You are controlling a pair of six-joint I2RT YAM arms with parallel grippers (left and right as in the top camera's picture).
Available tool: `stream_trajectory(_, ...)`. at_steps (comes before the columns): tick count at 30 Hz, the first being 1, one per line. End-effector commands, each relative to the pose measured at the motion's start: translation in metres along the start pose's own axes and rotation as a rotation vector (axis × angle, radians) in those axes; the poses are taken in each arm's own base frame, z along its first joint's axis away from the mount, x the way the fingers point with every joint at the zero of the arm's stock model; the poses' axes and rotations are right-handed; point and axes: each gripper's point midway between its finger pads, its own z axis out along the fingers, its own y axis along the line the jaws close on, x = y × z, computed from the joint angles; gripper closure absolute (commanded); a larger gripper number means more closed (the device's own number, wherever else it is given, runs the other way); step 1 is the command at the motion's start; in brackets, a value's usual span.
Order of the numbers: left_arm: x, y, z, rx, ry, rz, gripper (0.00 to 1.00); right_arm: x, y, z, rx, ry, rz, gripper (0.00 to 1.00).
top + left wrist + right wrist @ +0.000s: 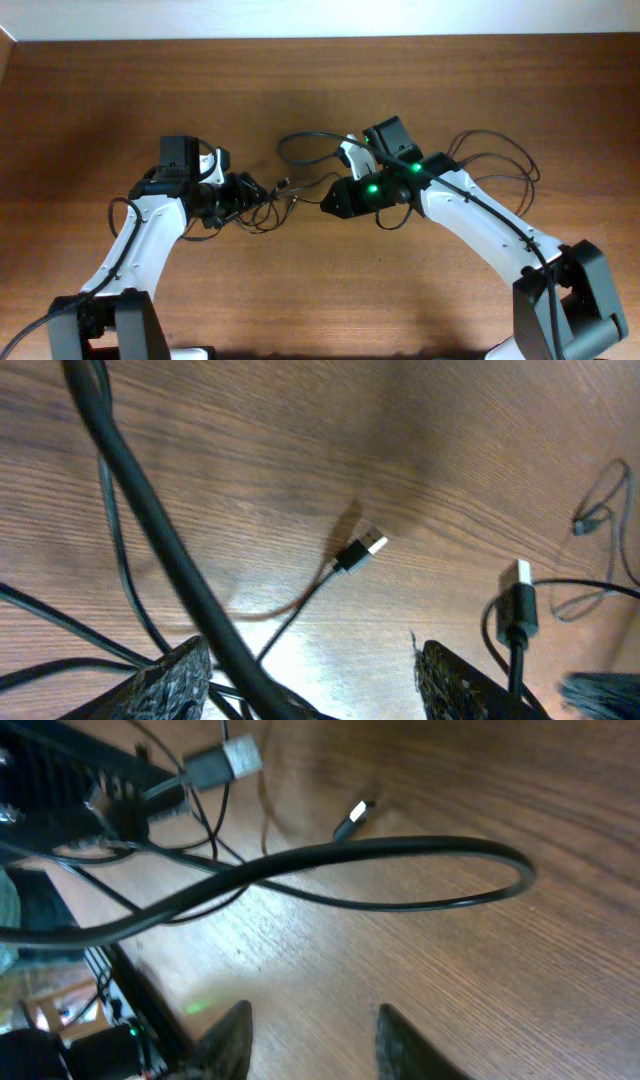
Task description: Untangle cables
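Fingers (170,680) of left gripper (315,685): wide apart, 1 black cord (150,530) running through the gap close to 1 pad; cannot tell whether it touches. Right gripper (315,1045): fingers (230,1040) parted to a moderate gap, nothing between them. Cables (285,195): tangled on the wooden table (320,80) between the 2 grippers, with loose loops (500,170) beside the right arm. 1 USB plug (365,550) lies flat ahead of the left gripper. The right gripper's own camera cable loops in the air ahead of it.

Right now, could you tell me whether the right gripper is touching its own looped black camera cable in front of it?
Apart. The right wrist view shows bare table between the open right gripper and its looped camera cable.
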Motion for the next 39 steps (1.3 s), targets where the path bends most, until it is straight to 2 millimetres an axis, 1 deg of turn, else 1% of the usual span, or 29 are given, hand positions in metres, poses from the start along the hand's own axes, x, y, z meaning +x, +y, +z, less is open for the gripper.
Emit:
stream_trajectory(1, 0.009, -0.01, -0.001, 0.043, 0.034, 0.015, 0.51, 0.005, 0.022, 0.008, -0.053, 0.009, -0.045, 0.58)
stream_trajectory(3, 0.015, -0.016, 0.002, 0.045, 0.053, 0.033, 0.61, 0.005, 0.034, 0.015, -0.062, 0.0, -0.044, 0.58)
stream_trajectory(5, 0.017, -0.018, 0.003, 0.05, 0.061, 0.038, 0.61, 0.006, 0.041, 0.021, -0.054, -0.001, -0.018, 0.58)
stream_trajectory(6, 0.02, -0.025, 0.002, 0.092, 0.078, 0.037, 0.6, 0.008, 0.047, 0.028, -0.049, -0.005, -0.03, 0.58)
stream_trajectory(8, 0.024, -0.033, 0.001, 0.138, 0.097, 0.036, 0.57, 0.007, 0.051, 0.036, -0.034, -0.015, -0.051, 0.58)
stream_trajectory(11, 0.025, -0.033, 0.001, 0.139, 0.104, 0.032, 0.58, -0.005, 0.061, 0.05, -0.05, -0.071, -0.087, 0.58)
stream_trajectory(13, 0.028, -0.031, 0.001, 0.133, 0.116, 0.024, 0.6, -0.016, 0.06, 0.053, -0.032, -0.12, -0.103, 0.58)
stream_trajectory(16, 0.031, -0.03, 0.001, 0.127, 0.123, 0.029, 0.69, -0.047, 0.048, 0.047, 0.067, -0.265, -0.126, 0.6)
stream_trajectory(18, 0.032, -0.029, 0.001, 0.126, 0.128, 0.058, 0.7, -0.062, 0.052, 0.043, 0.065, -0.333, -0.149, 0.6)
stream_trajectory(20, 0.034, -0.029, 0.0, 0.125, 0.133, 0.069, 0.72, -0.07, 0.057, 0.04, 0.054, -0.371, -0.164, 0.58)
stream_trajectory(22, 0.035, -0.028, 0.0, 0.125, 0.135, 0.1, 0.73, -0.079, 0.047, 0.036, 0.119, -0.419, -0.154, 0.55)
stream_trajectory(23, 0.036, -0.028, 0.0, 0.125, 0.136, 0.12, 0.7, -0.077, 0.041, 0.036, 0.145, -0.413, -0.145, 0.53)
stream_trajectory(26, 0.028, -0.01, 0.002, 0.018, 0.099, 0.13, 0.67, -0.061, 0.024, 0.04, 0.211, -0.349, -0.108, 0.53)
stream_trajectory(27, 0.024, -0.003, 0.003, -0.022, 0.083, 0.134, 0.67, -0.056, 0.012, 0.039, 0.264, -0.332, -0.079, 0.53)
stream_trajectory(28, 0.017, 0.003, 0.0, -0.078, 0.055, 0.141, 0.67, -0.05, 0.001, 0.038, 0.315, -0.316, -0.054, 0.53)
stream_trajectory(29, 0.012, -0.001, -0.006, -0.088, 0.049, 0.143, 0.66, -0.045, -0.01, 0.035, 0.365, -0.31, -0.005, 0.53)
stream_trajectory(30, 0.007, -0.003, -0.012, -0.103, 0.041, 0.146, 0.66, -0.044, -0.015, 0.034, 0.38, -0.309, 0.024, 0.53)
stream_trajectory(32, -0.009, -0.009, -0.026, -0.174, -0.003, 0.177, 0.6, -0.044, -0.024, 0.03, 0.391, -0.311, 0.076, 0.53)
stream_trajectory(33, -0.011, -0.015, -0.027, -0.196, -0.016, 0.206, 0.6, -0.042, -0.031, 0.027, 0.404, -0.303, 0.1, 0.53)
stream_trajectory(34, -0.005, -0.023, -0.022, -0.198, -0.002, 0.242, 0.59, -0.04, -0.042, 0.022, 0.427, -0.288, 0.125, 0.53)
stream_trajectory(35, 0.001, -0.027, -0.017, -0.218, 0.008, 0.274, 0.59, -0.038, -0.051, 0.018, 0.444, -0.279, 0.148, 0.53)
stream_trajectory(36, 0.006, -0.029, -0.012, -0.274, 0.007, 0.325, 0.58, -0.035, -0.066, 0.01, 0.471, -0.264, 0.187, 0.53)
stream_trajectory(37, 0.01, -0.031, -0.009, -0.308, 0.005, 0.362, 0.58, -0.032, -0.076, 0.005, 0.491, -0.252, 0.216, 0.53)
stream_trajectory(39, 0.021, -0.04, -0.003, -0.335, 0.017, 0.425, 0.6, -0.026, -0.09, -0.003, 0.514, -0.228, 0.258, 0.53)
